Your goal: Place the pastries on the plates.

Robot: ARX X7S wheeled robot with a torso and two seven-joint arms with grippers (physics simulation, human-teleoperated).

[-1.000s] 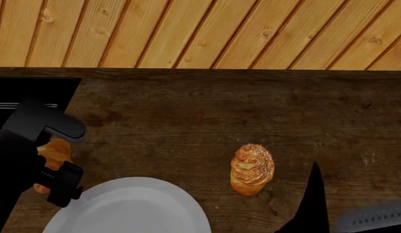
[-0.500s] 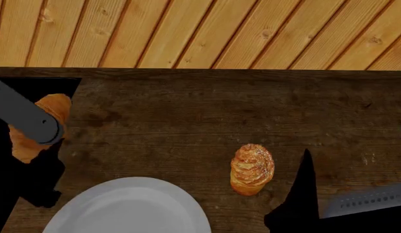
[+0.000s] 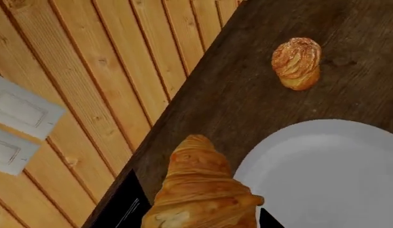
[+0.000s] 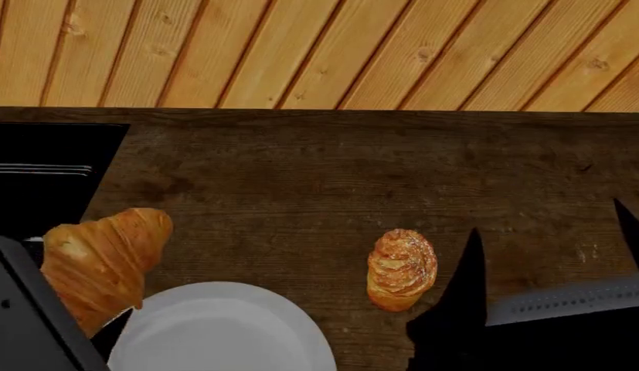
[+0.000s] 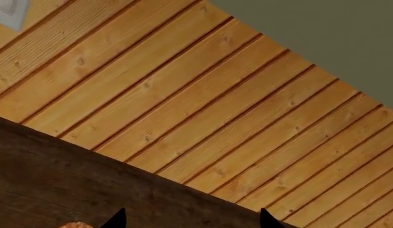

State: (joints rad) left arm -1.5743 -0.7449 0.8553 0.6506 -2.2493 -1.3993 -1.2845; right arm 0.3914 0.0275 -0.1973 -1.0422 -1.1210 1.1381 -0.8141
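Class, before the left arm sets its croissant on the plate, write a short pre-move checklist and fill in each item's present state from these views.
1. Croissant held by left end effector: ok.
2. Croissant fully over white plate: not ok, it overlaps only the rim.
3. Plate surface bare: ok where visible.
4. Puff pastry apart from the plate: ok.
5. Right end effector open: ok.
6. Second plate in view: not ok.

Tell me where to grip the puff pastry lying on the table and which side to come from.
Grip the puff pastry across its narrower middle, coming straight down from above: it lies flat and oval on the dark wooden table, long axis running nearly away from the robot, with clear space on both flanks for the jaws.
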